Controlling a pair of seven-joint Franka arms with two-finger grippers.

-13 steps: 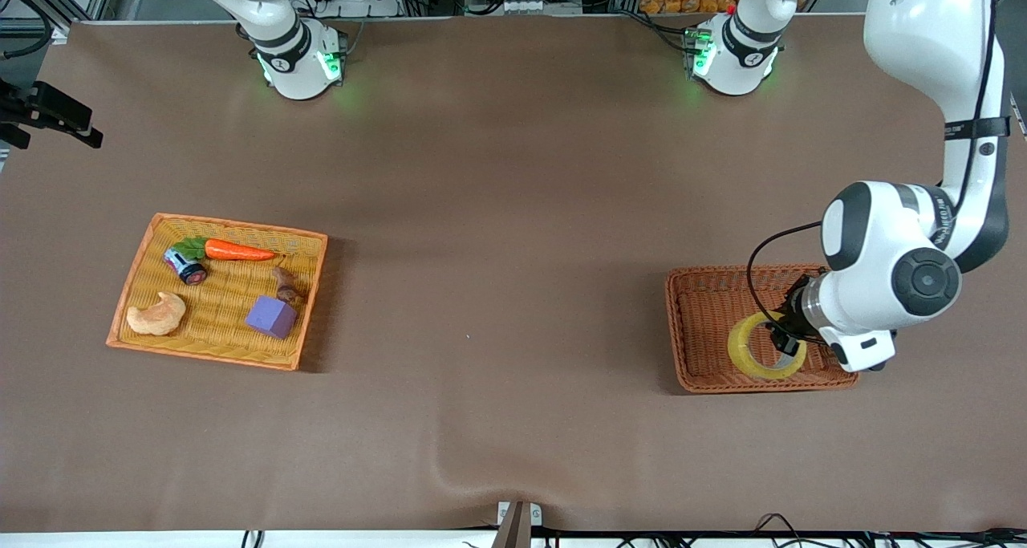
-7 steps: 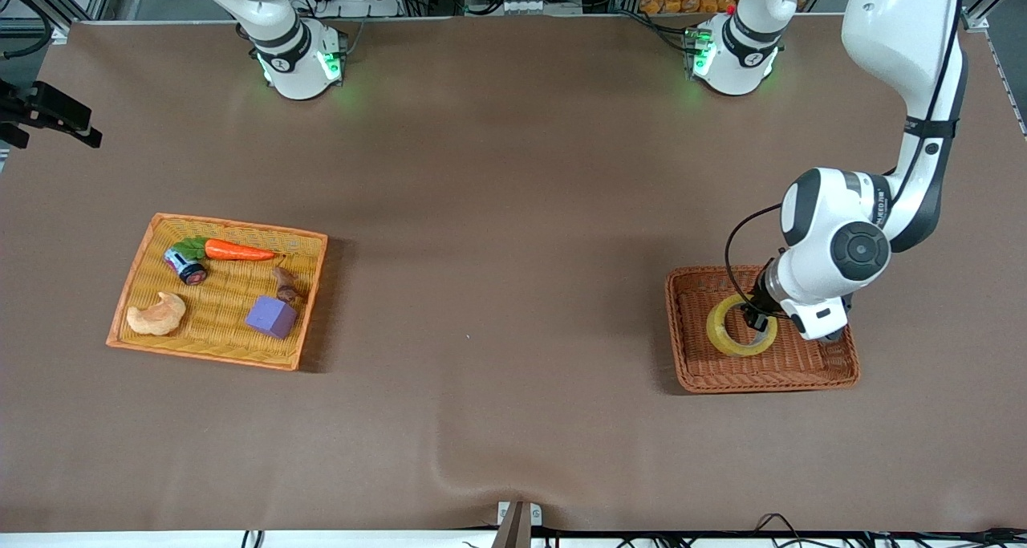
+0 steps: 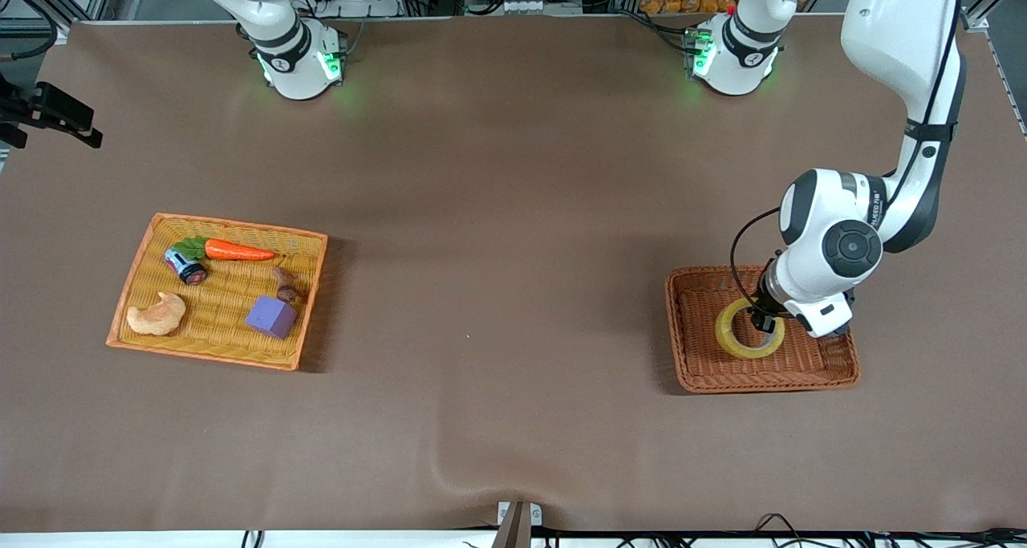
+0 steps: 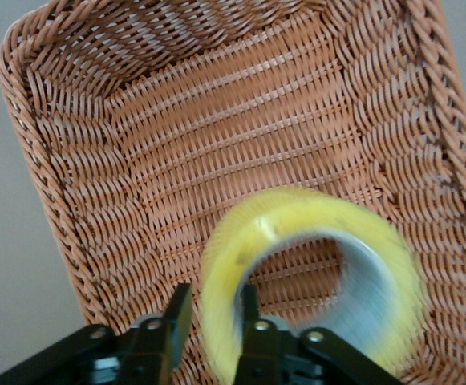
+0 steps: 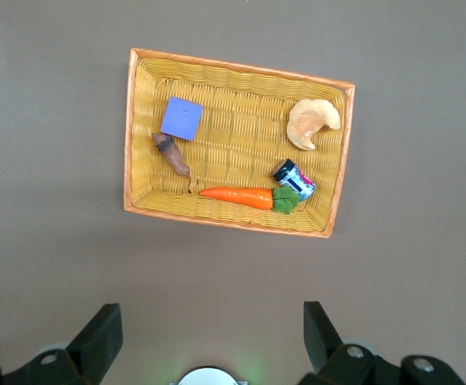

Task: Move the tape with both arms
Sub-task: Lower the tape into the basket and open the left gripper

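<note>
The tape (image 3: 749,328) is a glossy, see-through yellow ring with a pale grey core, and it sits in the brown basket (image 3: 696,322) at the left arm's end of the counter (image 3: 513,211). In the left wrist view the tape (image 4: 313,277) looks tipped up on edge and smeared. The left hand (image 3: 760,321) is down in that basket with 1 finger (image 4: 249,321) inside the ring and the other outside, straddling the yellow wall; the 2 fingers stand slightly apart and I cannot tell whether they press it. The basket's wall (image 4: 72,200) is thick twisted wicker, the floor a tight ribbed weave.

The right hand (image 5: 208,341) hangs high over the counter, fingers spread wide and holding nothing, and waits. Below it lies a flat orange woven tray (image 3: 140,251) carrying a carrot (image 3: 239,250), a purple block (image 3: 271,316), a croissant (image 3: 159,314), a small dark can (image 3: 185,265) and a brown lump (image 3: 284,283).
</note>
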